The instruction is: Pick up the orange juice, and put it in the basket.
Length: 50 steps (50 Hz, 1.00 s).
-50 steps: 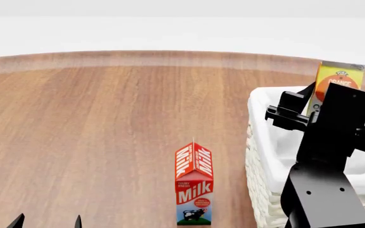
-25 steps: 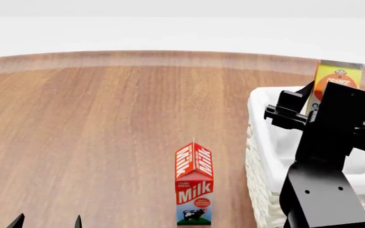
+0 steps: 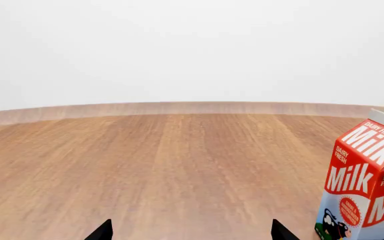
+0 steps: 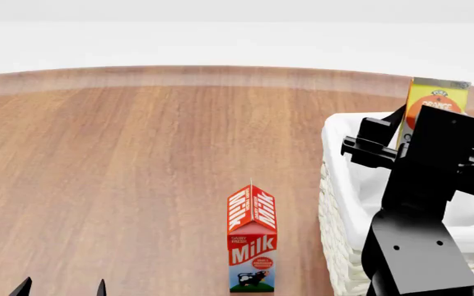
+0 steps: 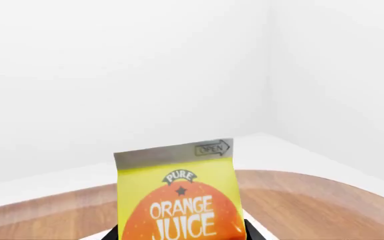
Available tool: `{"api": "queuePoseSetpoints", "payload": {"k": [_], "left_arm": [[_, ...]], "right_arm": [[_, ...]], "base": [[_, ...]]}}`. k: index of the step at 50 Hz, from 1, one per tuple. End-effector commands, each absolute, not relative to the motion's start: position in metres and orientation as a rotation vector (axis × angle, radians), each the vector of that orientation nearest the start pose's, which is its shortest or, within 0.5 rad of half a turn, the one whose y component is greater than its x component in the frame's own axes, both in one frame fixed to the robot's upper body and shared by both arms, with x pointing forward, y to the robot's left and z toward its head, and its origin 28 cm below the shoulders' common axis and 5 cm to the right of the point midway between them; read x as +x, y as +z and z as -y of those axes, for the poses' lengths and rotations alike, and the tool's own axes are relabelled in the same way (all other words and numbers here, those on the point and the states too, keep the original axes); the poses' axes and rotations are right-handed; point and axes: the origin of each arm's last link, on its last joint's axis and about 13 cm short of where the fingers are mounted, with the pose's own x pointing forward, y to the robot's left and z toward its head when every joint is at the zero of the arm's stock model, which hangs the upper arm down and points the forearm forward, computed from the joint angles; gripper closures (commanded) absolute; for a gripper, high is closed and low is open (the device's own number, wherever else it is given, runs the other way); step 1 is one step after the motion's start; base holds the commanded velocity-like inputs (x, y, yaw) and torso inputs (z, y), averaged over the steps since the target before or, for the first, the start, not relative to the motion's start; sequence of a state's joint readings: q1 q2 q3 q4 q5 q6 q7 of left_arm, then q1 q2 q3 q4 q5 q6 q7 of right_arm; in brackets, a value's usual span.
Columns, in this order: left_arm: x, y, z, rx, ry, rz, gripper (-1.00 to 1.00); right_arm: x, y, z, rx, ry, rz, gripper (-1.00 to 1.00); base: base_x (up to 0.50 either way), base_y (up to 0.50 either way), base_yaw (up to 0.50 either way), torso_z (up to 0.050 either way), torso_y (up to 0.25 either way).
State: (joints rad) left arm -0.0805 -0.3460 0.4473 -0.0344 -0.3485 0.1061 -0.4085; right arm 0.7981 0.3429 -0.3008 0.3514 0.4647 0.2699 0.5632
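**Wood-grain table carrying a basket, a milk carton and a lifted juice carton**

Warm brown planks are running across the table point(image 4: 138, 160), whose far edge is curving in a pale band against a plain white floor and white walls. From the right wrist camera, two white walls are meeting in a corner behind the scene.

The orange juice point(image 4: 434, 105) is sitting up off the table, its top showing past the black right arm, over the far side of the basket point(image 4: 336, 185). In the right wrist view the carton point(image 5: 175, 200) is filling the lower middle, upright with its "PURE ORANGE JUICE" face toward the camera. The right gripper point(image 4: 406, 139) is reaching over the basket, clamped around the carton.

The basket is standing at the table's right side, its white liner folding over the woven rim. The milk carton point(image 4: 252, 240) is standing upright just left of it, apart from the wicker.

The left gripper point(image 4: 62, 287) is hovering low at the near edge, fingers spread wide with nothing between them point(image 3: 190, 231).
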Motion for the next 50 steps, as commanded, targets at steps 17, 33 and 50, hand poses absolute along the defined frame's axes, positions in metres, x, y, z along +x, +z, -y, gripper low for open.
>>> {"api": "queuePoseSetpoints", "payload": {"k": [17,33,50], "left_arm": [[0.211,0.013,-0.205,0.0,0.0,0.0,-1.0],[0.211,0.013,-0.205,0.0,0.0,0.0,-1.0],[0.211,0.013,-0.205,0.0,0.0,0.0,-1.0]], "right_arm": [[0.362,0.158,0.15,-0.032,-0.419,0.115,-1.0],[0.344,0.169,0.14,-0.008,-0.345,0.219,-1.0],[0.318,0.18,0.131,-0.006,-0.256,0.282,-1.0]], "base": [[0.0,0.0,0.0,0.0,0.001],[0.0,0.0,0.0,0.0,0.0],[0.0,0.0,0.0,0.0,0.0]]}}
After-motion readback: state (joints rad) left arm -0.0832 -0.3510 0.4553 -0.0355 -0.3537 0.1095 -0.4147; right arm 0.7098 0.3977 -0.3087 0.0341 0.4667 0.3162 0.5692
